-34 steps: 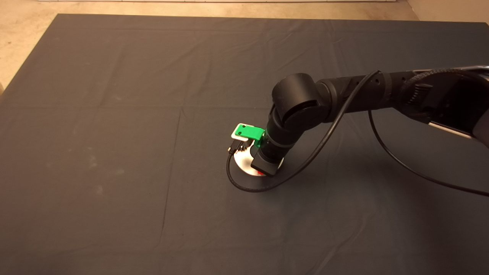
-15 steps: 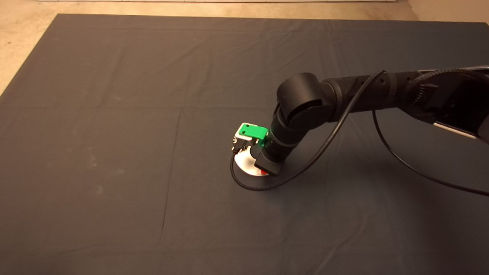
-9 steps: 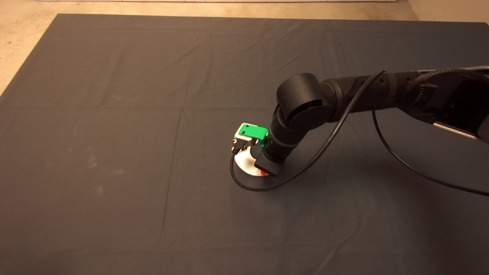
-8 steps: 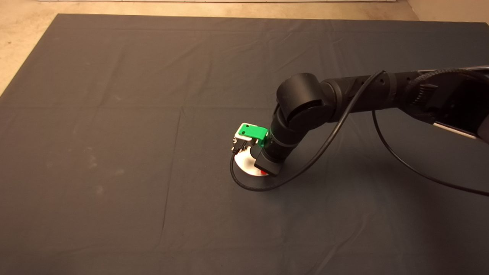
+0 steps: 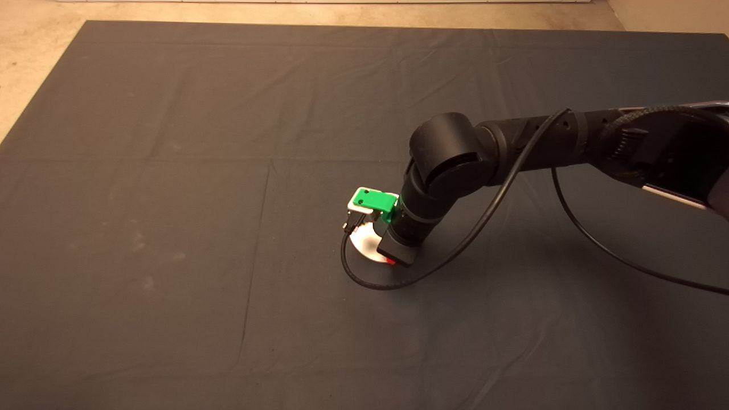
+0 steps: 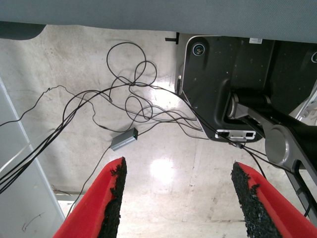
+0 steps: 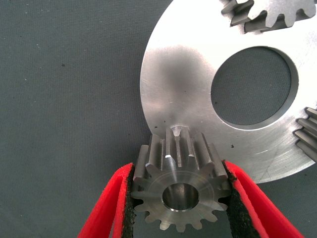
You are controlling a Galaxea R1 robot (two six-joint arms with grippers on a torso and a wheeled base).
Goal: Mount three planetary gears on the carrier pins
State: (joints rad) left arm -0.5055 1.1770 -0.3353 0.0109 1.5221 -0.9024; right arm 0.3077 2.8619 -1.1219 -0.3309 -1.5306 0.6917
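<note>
In the right wrist view my right gripper (image 7: 178, 169) is shut on a silver planetary gear (image 7: 181, 191), gripping its teeth from both sides. The gear hangs at the rim of the shiny carrier disc (image 7: 183, 74). The tip of one carrier pin (image 7: 176, 131) shows just past the gear. Two more planetary gears sit on the disc, one (image 7: 270, 12) beyond the large centre hole and one (image 7: 309, 136) at the side, both cut off by the picture's edge. From above, the right gripper (image 5: 388, 257) covers most of the disc (image 5: 364, 247). The left gripper (image 6: 176, 198) is open, off the mat.
A black cable (image 5: 370, 282) loops from the right wrist onto the mat (image 5: 171, 228) in front of the disc. The right arm (image 5: 512, 148) reaches in from the right edge. The left wrist view shows floor, loose cables (image 6: 124, 99) and the robot's base (image 6: 233, 84).
The right arm had shifted slightly right and away earlier; in the last half second it has moved back a little left and nearer over the disc, with the gear still held.
</note>
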